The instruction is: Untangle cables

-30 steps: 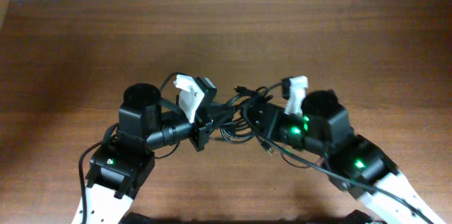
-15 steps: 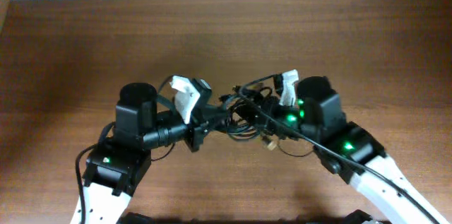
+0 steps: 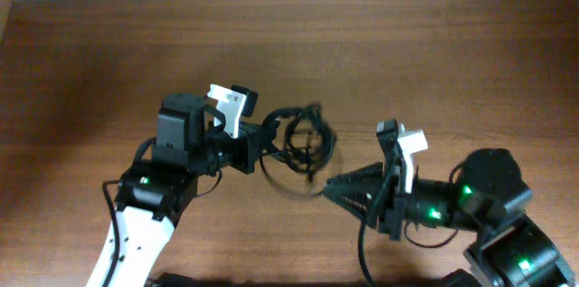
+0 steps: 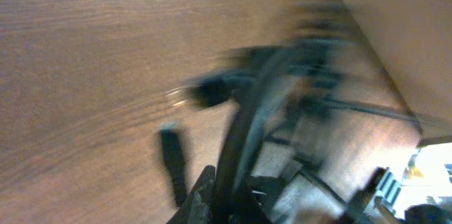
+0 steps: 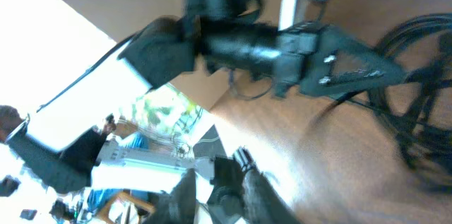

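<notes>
The cables [image 3: 304,138] are bunched in a looped tangle near the middle of the bench [image 3: 99,52] and are clamped at their left edge by the left gripper [image 3: 270,138]. The right gripper [image 3: 327,187] is pointed at the tangle from close by, on its right and nearer side. It is slightly open.

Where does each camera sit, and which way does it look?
Overhead: fixed above, looking down at the brown wooden table; both arms show, the left pincer holding the tangled thin black cables, the right pincer nearby.
Left wrist: on the left arm, looking past its own pincer along the table at the blurred cables.
Right wrist: on the right arm, tilted, facing the left pincer and cables; its own pincer shows blurred at the bottom.
Shared: all three see the cables; overhead and right wrist both see the left pincer.
</notes>
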Tool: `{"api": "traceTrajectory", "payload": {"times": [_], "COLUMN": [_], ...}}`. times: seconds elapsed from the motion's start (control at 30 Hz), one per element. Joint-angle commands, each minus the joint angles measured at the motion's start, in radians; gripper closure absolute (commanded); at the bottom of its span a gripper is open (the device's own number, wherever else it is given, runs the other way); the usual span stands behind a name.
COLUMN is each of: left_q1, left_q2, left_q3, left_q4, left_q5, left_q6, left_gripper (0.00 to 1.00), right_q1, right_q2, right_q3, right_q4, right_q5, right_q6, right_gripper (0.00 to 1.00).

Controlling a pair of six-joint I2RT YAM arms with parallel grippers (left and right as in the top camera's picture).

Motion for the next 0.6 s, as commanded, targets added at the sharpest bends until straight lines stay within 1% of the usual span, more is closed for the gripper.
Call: {"api": "traceTrajectory", "payload": {"times": [0.0,0.03,0.1,0.13,0.17,0.2,0.27,0.3,0.4,0.47,0.57], "left_q1": [0.007,0.007,0.007,0.007,0.007,0.007,0.007,0.007,0.007,0.007,0.007], "left_q2": [-0.021,-0.031,-0.046,-0.056,-0.062,-0.068,-0.076,-0.075,-0.075,-0.076,-0.076], "left_q3": [-0.002,-0.002,-0.002,-0.002,-0.002,-0.002,-0.002,-0.002,-0.002,-0.002,-0.002], "left_q4": [0.048,0.052,0.053,0.053,0.053,0.051,0.046,0.044,0.043,0.043,0.043], "left_q5": [0.123,0.158,0.201,0.240,0.276,0.324,0.416,0.428,0.446,0.504,0.577], "left_q6": [0.151,0.182,0.209,0.233,0.256,0.293,0.364,0.369,0.369,0.369,0.370], "left_gripper": [1.00,1.00,1.00,1.00,1.00,1.00,1.00,1.00,1.00,1.00,1.00], "right_q1": [0.000,0.000,0.000,0.000,0.000,0.000,0.000,0.000,0.000,0.000,0.000], "right_q2": [0.026,0.036,0.069,0.092,0.103,0.132,0.186,0.230,0.277,0.328,0.386], "right_q3": [0.019,0.019,0.019,0.019,0.019,0.019,0.019,0.019,0.019,0.019,0.019], "right_q4": [-0.067,-0.095,-0.133,-0.132,-0.132,-0.129,-0.094,-0.044,0.018,0.065,0.104], "right_q5": [-0.001,0.037,0.110,0.138,0.160,0.206,0.218,0.212,0.211,0.213,0.226], "right_q6": [-0.031,-0.031,-0.030,-0.010,0.016,0.091,0.154,0.200,0.235,0.279,0.308], "right_gripper": [0.69,0.64,0.54,0.53,0.53,0.53,0.53,0.53,0.53,0.53,0.55]}}
